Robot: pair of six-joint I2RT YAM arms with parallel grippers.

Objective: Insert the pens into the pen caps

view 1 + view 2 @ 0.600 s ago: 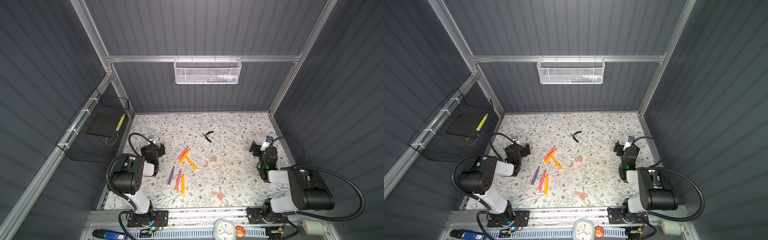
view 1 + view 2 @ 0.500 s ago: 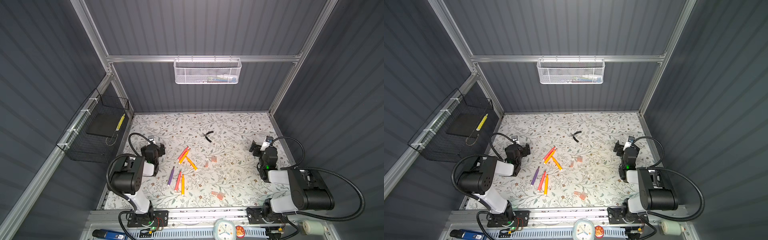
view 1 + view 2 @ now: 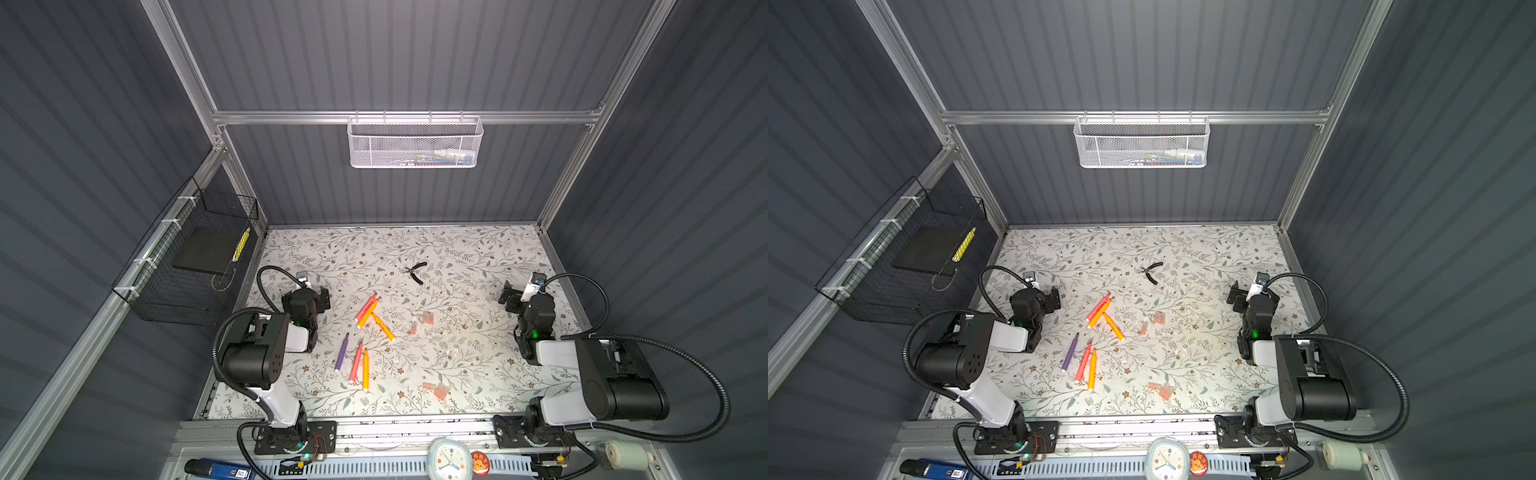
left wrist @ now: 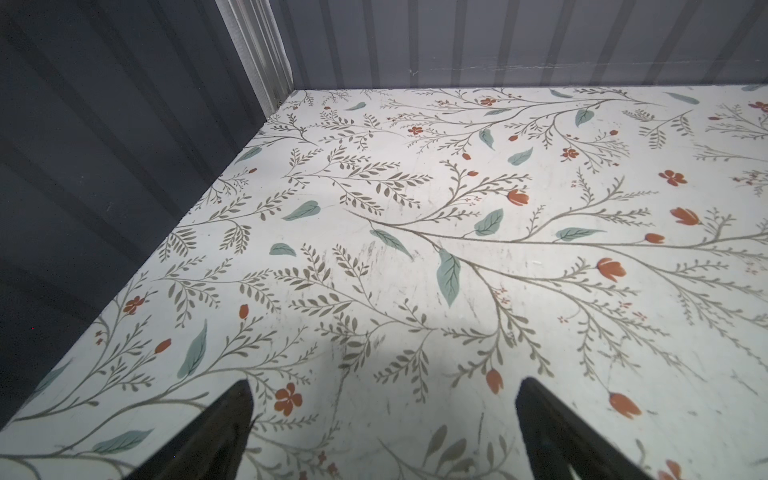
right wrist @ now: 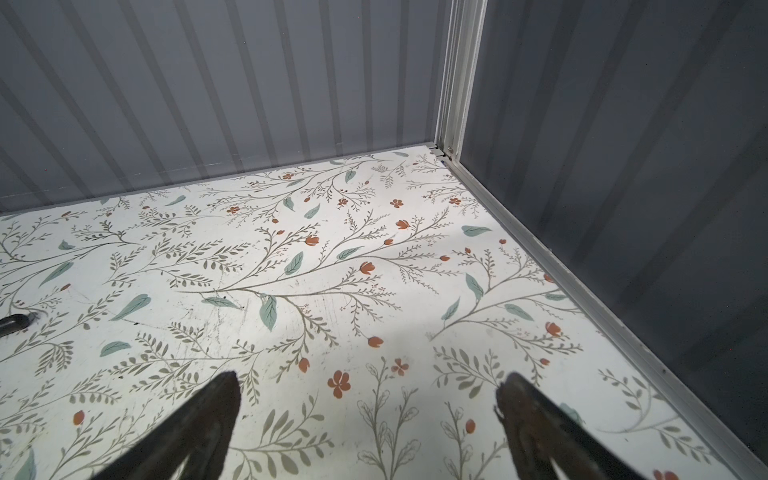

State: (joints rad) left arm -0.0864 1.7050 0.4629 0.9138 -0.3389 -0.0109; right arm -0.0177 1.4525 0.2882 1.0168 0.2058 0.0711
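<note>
Six uncapped pens [image 3: 356,361] lie mid-table [image 3: 457,253] in two groups of three, one fanned farther back and one in a row nearer the front. The pen caps [image 3: 428,318] are scattered apart to their right, some near the front edge. My left gripper [image 3: 321,298] and right gripper [image 3: 509,297] sit low at opposite sides, well apart from the pens, jaws spread wide and holding nothing. Black pliers [image 3: 417,272] lie beyond the pens.
</note>
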